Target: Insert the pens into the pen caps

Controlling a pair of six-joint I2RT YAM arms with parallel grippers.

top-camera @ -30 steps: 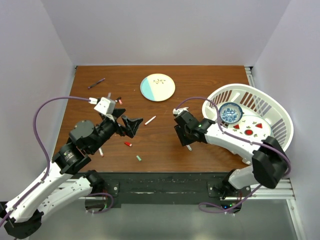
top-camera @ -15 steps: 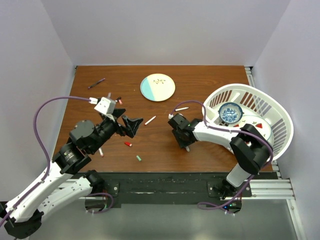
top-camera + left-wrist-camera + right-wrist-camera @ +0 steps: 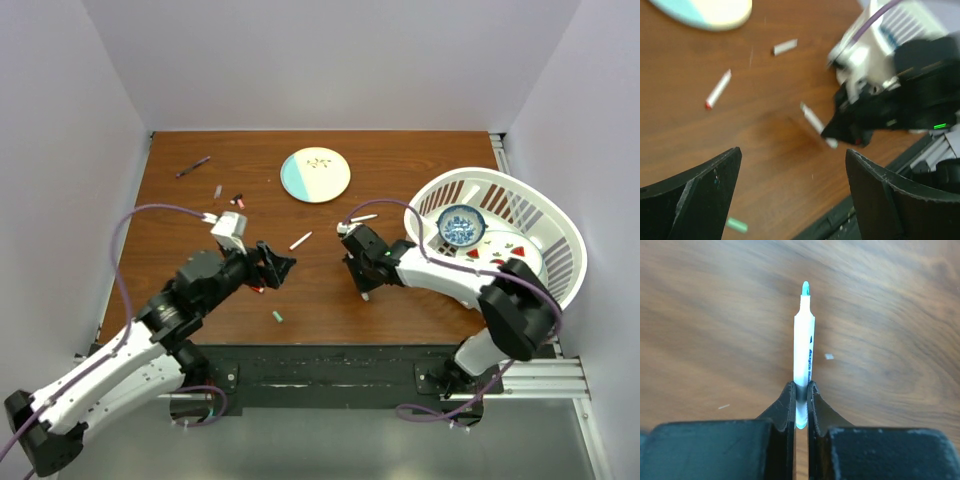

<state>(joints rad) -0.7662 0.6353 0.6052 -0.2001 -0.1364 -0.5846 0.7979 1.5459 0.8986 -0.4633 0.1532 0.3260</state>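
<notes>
My right gripper (image 3: 800, 390) is shut on a white pen (image 3: 804, 340) with a green tip that points away from the wrist, low over the wood. From above, the right gripper (image 3: 362, 282) sits right of the table's middle. My left gripper (image 3: 277, 266) is open and empty, facing the right one across a short gap. Between the left gripper's (image 3: 792, 190) wide jaws I see bare wood, with the held pen (image 3: 815, 120) beyond. Loose pens lie at centre (image 3: 300, 240), near the basket (image 3: 364, 217) and far left, a dark purple pen (image 3: 193, 166). A green cap (image 3: 277, 316) lies near the front edge.
A round plate (image 3: 315, 175) lies at the back centre. A white basket (image 3: 560, 240) with a blue bowl (image 3: 460, 226) fills the right side. A red-and-black cap (image 3: 238, 201) and a small grey piece (image 3: 217, 190) lie at the back left.
My right gripper has closed on the green-tipped pen. The left arm has lowered and turned its open gripper.
</notes>
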